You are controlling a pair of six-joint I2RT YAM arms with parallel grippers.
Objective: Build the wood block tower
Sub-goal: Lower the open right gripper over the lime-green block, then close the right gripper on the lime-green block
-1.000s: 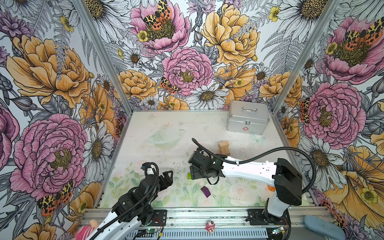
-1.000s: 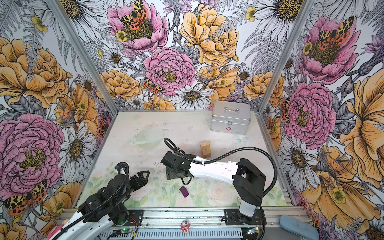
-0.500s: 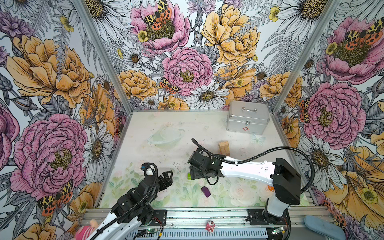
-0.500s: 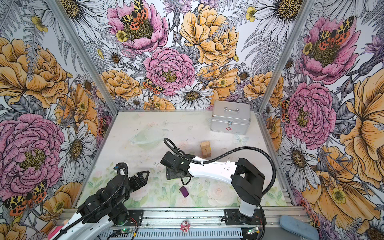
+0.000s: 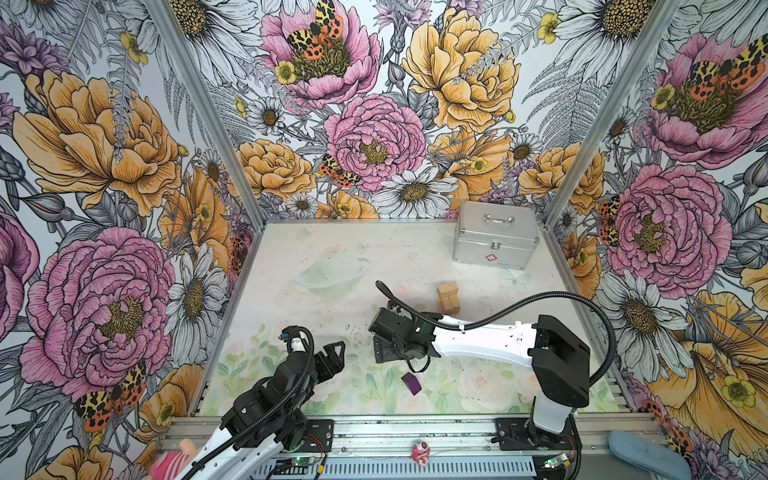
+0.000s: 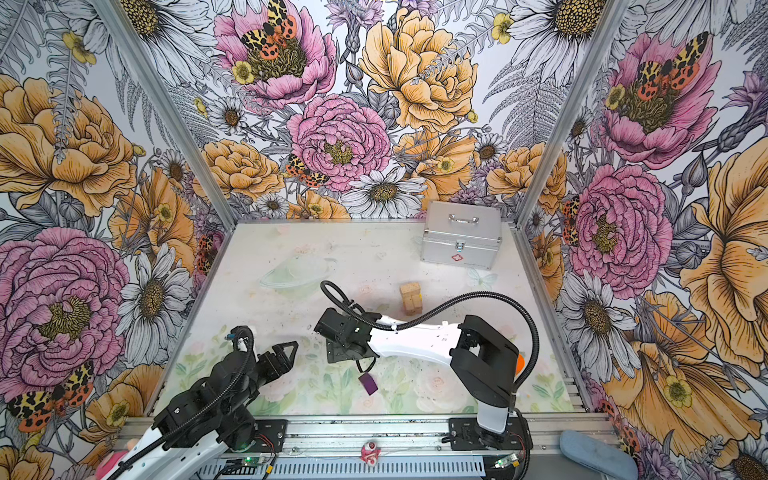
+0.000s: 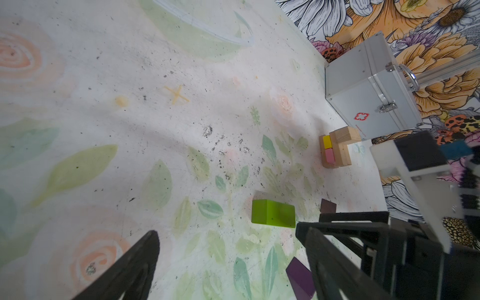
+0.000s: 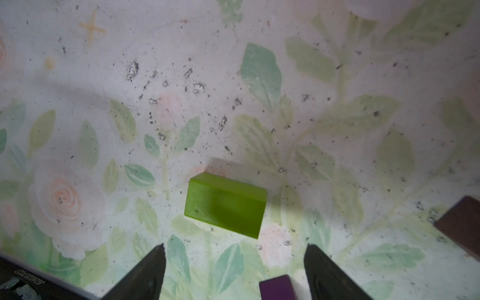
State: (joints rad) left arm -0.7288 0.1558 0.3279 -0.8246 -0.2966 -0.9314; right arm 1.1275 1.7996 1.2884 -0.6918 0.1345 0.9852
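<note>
The wood block tower [image 5: 449,297] [image 6: 411,297] is a short tan stack right of the table's middle; in the left wrist view [image 7: 337,150] a yellow end and a pink end show in its lower layer. A lime-green block [image 8: 225,205] [image 7: 272,214] lies flat just ahead of my right gripper [image 8: 235,246] [image 5: 384,351], which points down, open and empty. A purple block [image 5: 411,383] [image 8: 276,288] lies nearer the front edge. A dark-brown block [image 8: 462,228] [image 7: 328,206] lies beside them. My left gripper [image 5: 338,353] [image 7: 228,233] hovers front left, open and empty.
A silver metal case [image 5: 496,239] [image 7: 371,104] stands at the back right corner. An orange bottle [image 6: 519,361] peeks out from behind the right arm's base link. Flowered walls close in the table on three sides, and a metal rail [image 5: 395,432] runs along the front.
My right gripper's jaws have spread a little wider and the gripper has edged over the lime-green block. The left arm has not moved.
</note>
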